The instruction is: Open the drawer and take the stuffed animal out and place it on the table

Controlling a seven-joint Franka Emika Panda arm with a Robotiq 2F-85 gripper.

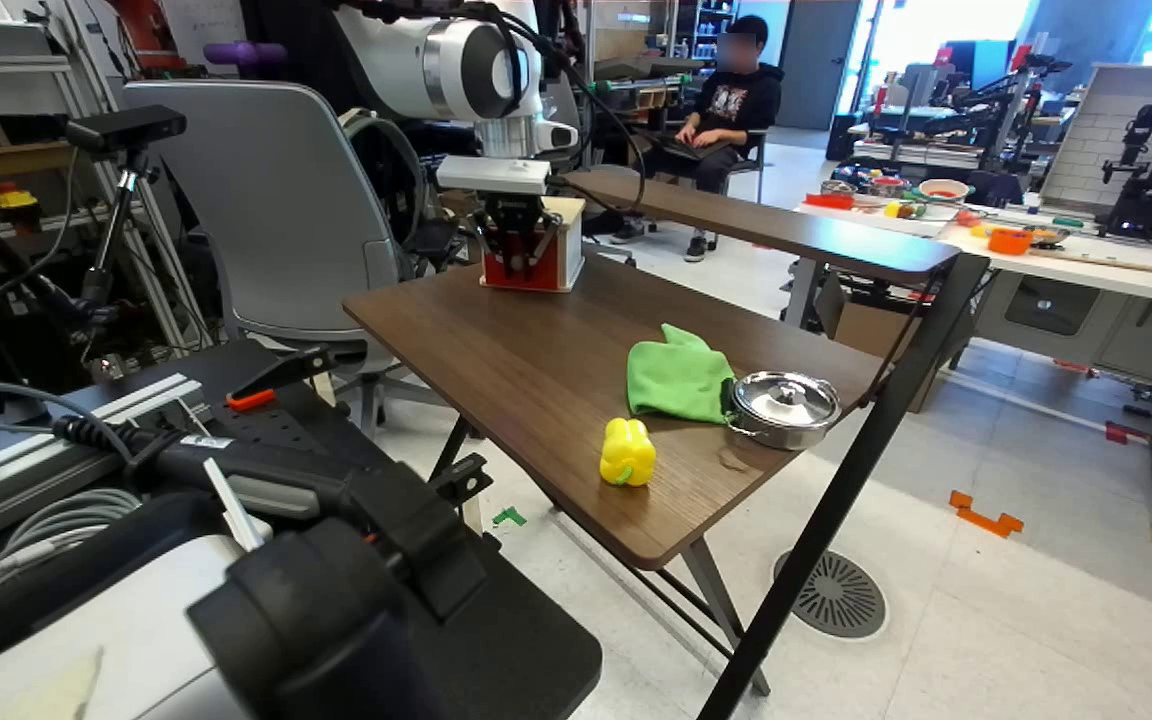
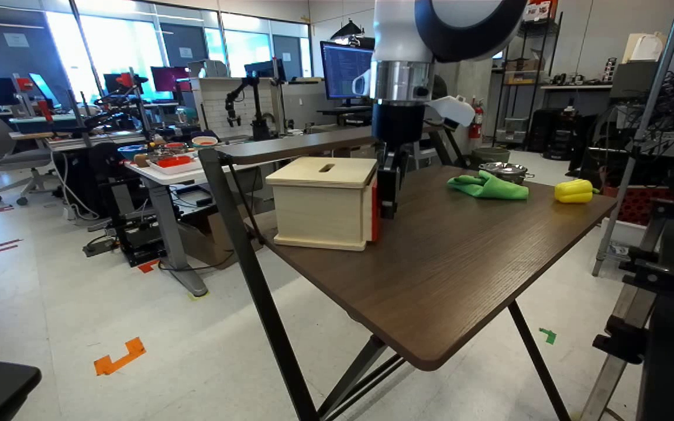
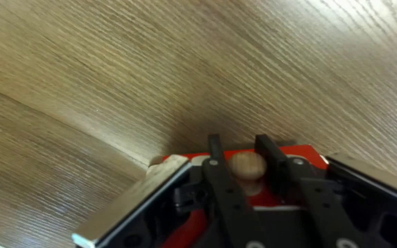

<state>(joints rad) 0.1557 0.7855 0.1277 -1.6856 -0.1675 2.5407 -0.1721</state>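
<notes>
The drawer has a red front [image 1: 551,274] in a pale wooden box [image 2: 319,210] that stands on the dark brown table [image 1: 526,340]. The red front also shows as a thin strip [image 2: 374,213] at the box's side, standing just out from it. In the wrist view the red front [image 3: 300,151] carries a round wooden knob [image 3: 247,166]. My gripper [image 3: 238,143] points down in front of the drawer. Its fingers stand on both sides of the knob, which fills the gap between them. It also shows in both exterior views [image 1: 517,272] [image 2: 389,211]. The stuffed animal is out of view.
A green cloth [image 1: 678,378], a lidded metal pot [image 1: 784,410] and a yellow pepper [image 1: 627,455] lie at the table's far end from the box. A raised brown shelf [image 1: 736,215] runs along one side of the table. A grey chair [image 1: 276,200] stands beside it.
</notes>
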